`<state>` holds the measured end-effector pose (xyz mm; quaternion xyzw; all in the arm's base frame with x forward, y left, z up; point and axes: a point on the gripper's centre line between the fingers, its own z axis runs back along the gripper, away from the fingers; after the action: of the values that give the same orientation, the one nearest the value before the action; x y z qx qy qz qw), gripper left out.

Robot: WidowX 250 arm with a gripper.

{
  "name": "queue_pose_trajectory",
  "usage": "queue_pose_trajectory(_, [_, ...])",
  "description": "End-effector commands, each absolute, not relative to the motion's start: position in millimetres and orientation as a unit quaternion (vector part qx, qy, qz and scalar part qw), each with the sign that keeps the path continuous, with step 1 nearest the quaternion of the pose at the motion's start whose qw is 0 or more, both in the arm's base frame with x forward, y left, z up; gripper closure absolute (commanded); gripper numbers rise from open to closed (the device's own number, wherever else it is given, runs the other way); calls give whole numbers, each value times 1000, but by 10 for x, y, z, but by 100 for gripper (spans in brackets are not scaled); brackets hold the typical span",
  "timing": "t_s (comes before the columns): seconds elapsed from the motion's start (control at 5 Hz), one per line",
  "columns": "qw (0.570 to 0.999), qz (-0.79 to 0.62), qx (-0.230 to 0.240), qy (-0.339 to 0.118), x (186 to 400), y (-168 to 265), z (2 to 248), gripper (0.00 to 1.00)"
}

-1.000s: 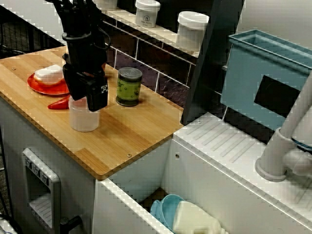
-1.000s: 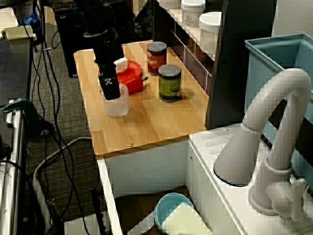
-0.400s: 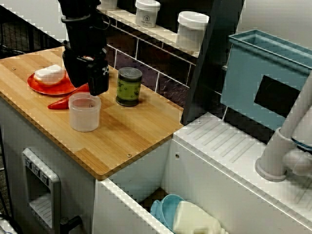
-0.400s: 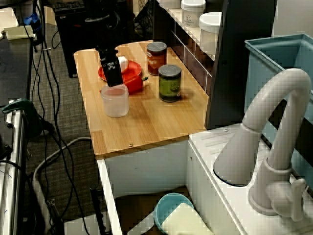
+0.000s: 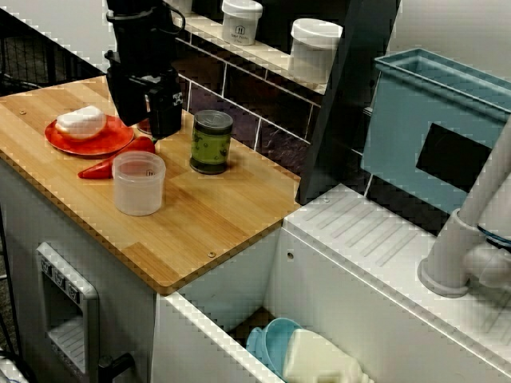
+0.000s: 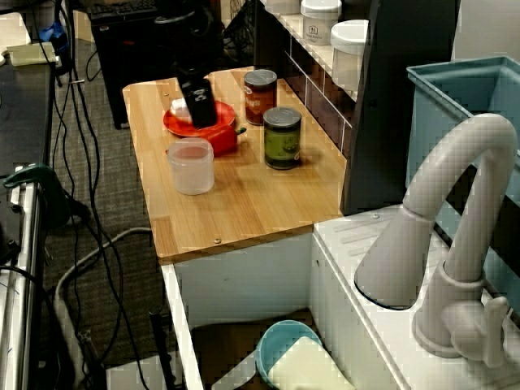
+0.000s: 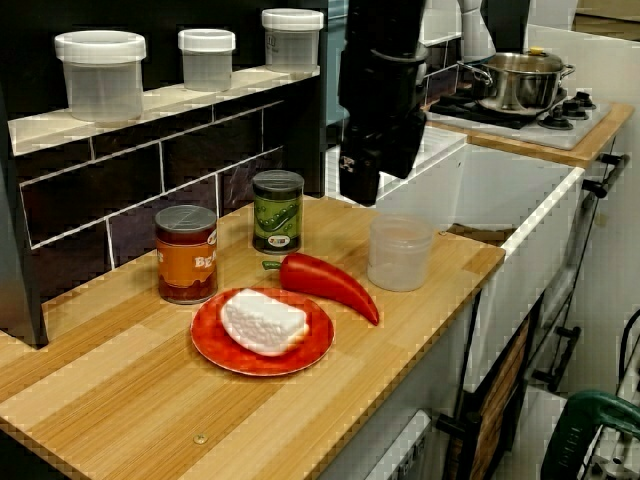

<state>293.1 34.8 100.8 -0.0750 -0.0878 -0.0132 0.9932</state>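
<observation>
While the claw point(image 5: 161, 124) hangs above the red pepper point(image 5: 96, 168), its gap impossible to tell, the plastic cup point(image 5: 138, 182) stands just beside the pepper near the table's point(image 5: 223, 223) front edge. It is probably light, thin-walled and squashy, so grip gently across its sides.

Labels on green can point(image 7: 277, 211) and orange can point(image 7: 186, 254) are illegible.

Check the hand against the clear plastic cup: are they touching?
Apart. The view from the side shows the hand raised above the clear plastic cup, with a plain gap below its tips.
</observation>
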Motion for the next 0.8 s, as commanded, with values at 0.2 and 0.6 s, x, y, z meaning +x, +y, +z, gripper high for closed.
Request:
queue_pose_trajectory(0.2, [992, 14, -49, -117, 3200, 698, 1013, 0])
queue_pose_trajectory(0.6, [992, 15, -42, -121, 3180, 766, 953, 0])
